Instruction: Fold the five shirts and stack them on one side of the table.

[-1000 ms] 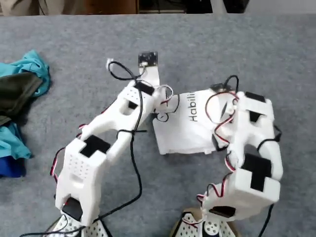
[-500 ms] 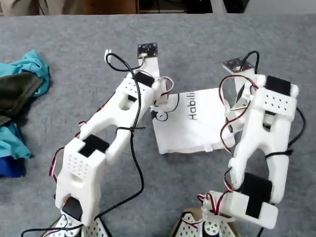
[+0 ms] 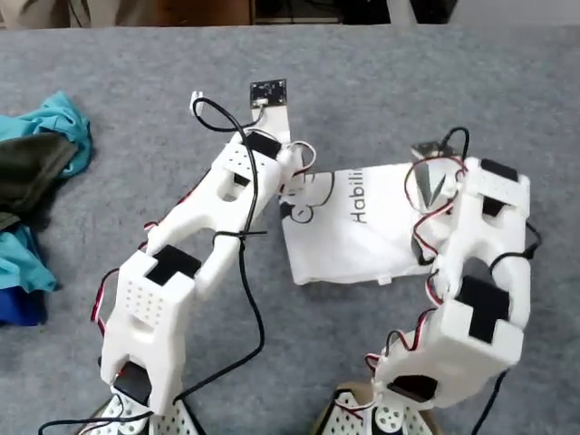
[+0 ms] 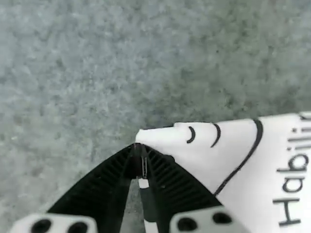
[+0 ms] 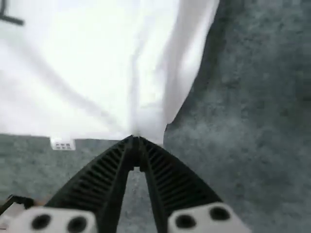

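The left gripper [image 4: 139, 149] was clamped shut on a corner of the white shirt [image 3: 362, 240]; the right gripper [image 5: 134, 141] pinched its opposite edge. The shirt lay mid-way across the grey table [image 3: 453, 72].

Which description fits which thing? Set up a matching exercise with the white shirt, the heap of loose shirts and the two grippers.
Things:
1 white shirt
2 heap of shirts
3 left gripper
4 right gripper

Descriptions:
a shut on the hem near a small label
b crumpled at the edge of the table
c lying mid-table, held at two places
d shut on the corner by the black curved print

Pairs: 1-c; 2-b; 3-d; 4-a
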Tool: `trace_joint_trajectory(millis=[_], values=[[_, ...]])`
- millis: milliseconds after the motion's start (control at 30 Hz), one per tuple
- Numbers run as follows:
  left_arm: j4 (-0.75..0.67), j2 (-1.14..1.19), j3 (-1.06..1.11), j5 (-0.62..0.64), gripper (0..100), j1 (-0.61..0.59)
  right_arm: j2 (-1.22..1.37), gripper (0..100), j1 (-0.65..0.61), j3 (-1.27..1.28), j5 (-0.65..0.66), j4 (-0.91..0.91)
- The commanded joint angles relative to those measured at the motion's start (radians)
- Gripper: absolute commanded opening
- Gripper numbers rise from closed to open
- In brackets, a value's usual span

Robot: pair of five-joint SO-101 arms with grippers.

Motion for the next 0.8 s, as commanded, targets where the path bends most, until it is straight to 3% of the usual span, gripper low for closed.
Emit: trace_joint_trajectory(millis=[0,167,300,400,567,767], values=[[0.051,-0.062,-0.048,-0.025,2,-0.003,-0.177,0.2,-0.035,-0.139,0.005,0.120],[0.147,-0.171,-0.044,-0.029,2,-0.037,-0.377,0.3,-0.016,-0.165,0.011,0.140],[0.216,-0.269,0.043,-0.138,2,-0.078,-0.484,0.5,-0.013,-0.025,0.008,0.149],[0.206,-0.386,0.221,-0.192,2,-0.100,-0.559,0.5,-0.015,0.134,0.006,0.135],[0.038,-0.650,0.649,-0.284,2,-0.212,-0.690,3.0,-0.013,0.363,-0.009,0.087],[-0.207,-0.908,1.109,-0.358,2,-0.405,-0.731,27.2,-0.050,0.492,-0.414,-0.026]])
